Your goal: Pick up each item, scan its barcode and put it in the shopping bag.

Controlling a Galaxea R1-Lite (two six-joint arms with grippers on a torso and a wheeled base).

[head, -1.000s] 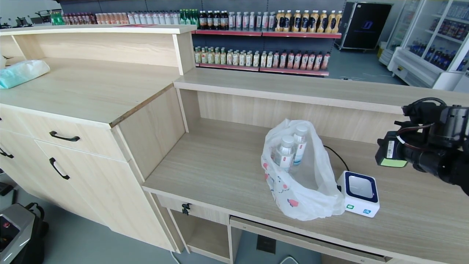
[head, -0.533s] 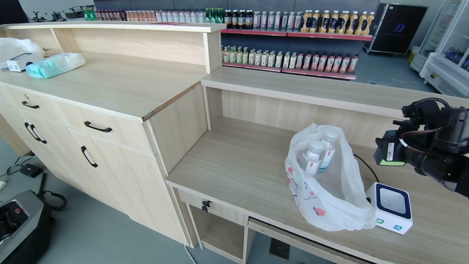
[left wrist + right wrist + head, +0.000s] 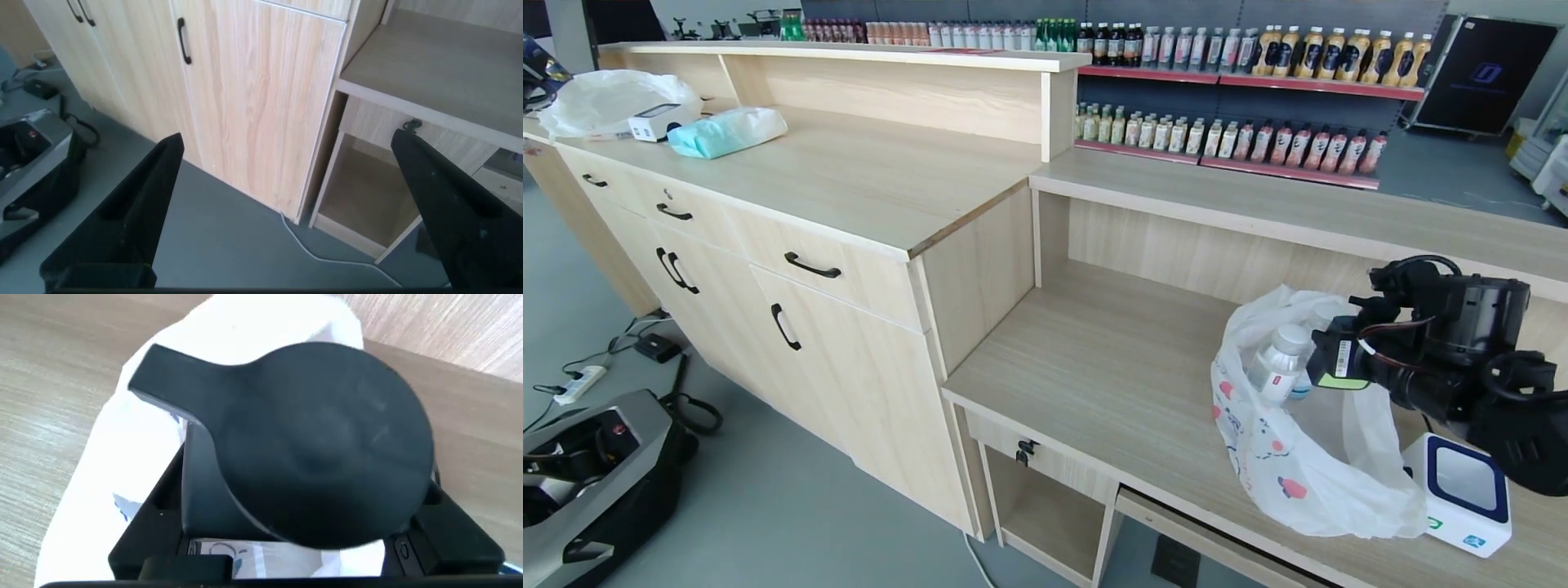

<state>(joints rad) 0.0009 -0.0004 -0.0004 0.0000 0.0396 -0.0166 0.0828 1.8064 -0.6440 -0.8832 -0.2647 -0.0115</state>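
On the pale wood-grain worktop [image 3: 1111,367], the white plastic shopping bag printed with red fruit [image 3: 1307,482] stands open just beside the white, blue-rimmed square scanner [image 3: 1462,498]. It already holds a white-capped clear bottle [image 3: 1278,359], perhaps a second behind, and with no loose item near I judge the task nearly done. The right gripper [image 3: 1331,359] hangs over the bag's mouth and I cannot tell its grasp, the left gripper [image 3: 286,139] has its jaws spread on nothing, and the labels are too small to read.

Likely a shop: drink shelves [image 3: 1241,75] behind a checkout counter [image 3: 866,175].
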